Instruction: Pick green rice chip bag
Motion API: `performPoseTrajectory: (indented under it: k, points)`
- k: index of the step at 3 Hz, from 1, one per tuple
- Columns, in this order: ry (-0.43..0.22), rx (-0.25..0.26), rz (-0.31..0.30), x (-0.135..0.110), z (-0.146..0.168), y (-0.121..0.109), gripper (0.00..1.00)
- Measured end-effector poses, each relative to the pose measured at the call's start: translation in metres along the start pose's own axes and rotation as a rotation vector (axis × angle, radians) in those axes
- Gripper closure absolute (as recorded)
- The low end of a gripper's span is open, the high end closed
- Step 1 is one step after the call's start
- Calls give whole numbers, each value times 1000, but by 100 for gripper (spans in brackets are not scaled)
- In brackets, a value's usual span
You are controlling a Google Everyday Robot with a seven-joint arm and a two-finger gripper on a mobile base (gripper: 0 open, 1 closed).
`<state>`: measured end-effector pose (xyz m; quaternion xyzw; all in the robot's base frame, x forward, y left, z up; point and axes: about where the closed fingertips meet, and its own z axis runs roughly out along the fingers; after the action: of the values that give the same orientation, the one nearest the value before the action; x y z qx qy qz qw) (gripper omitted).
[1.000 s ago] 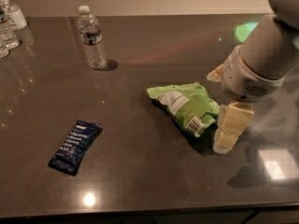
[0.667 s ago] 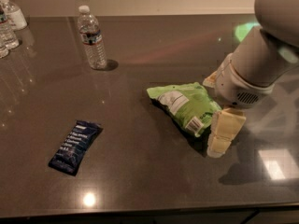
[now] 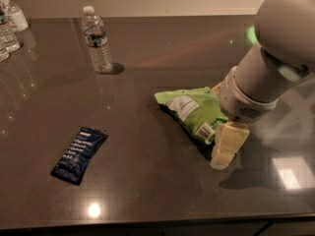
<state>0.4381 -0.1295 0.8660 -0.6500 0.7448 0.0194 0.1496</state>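
Observation:
The green rice chip bag [image 3: 192, 109] lies on the dark table, right of centre, its white label panel and barcode facing up. My gripper [image 3: 222, 117] has come down over the bag's right end. Its fingers are apart: the cream near finger [image 3: 228, 145] stands at the bag's front-right corner, and a bit of the far finger [image 3: 217, 88] shows behind the bag. The bag's right end is hidden under my grey wrist [image 3: 243, 100]. The bag rests on the table.
A flat dark blue bar wrapper [image 3: 78, 154] lies front left. A water bottle [image 3: 97, 39] stands at the back, left of centre. More bottles [image 3: 10, 23] stand at the far left edge. The table's front edge [image 3: 147, 220] runs along the bottom.
My arm has moved left and lower over the bag's right end, and the near finger has slid closer to the bag. The bag, bar and bottles have not moved.

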Motion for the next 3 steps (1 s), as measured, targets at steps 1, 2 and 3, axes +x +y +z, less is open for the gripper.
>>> performPoseTrajectory:
  k: [1,2,3]
  points:
    - [5,9,17,3,2,-7,17]
    - [1,13,32,5,-2,-16,41]
    - [-12,12,39,6,-13,-24,64]
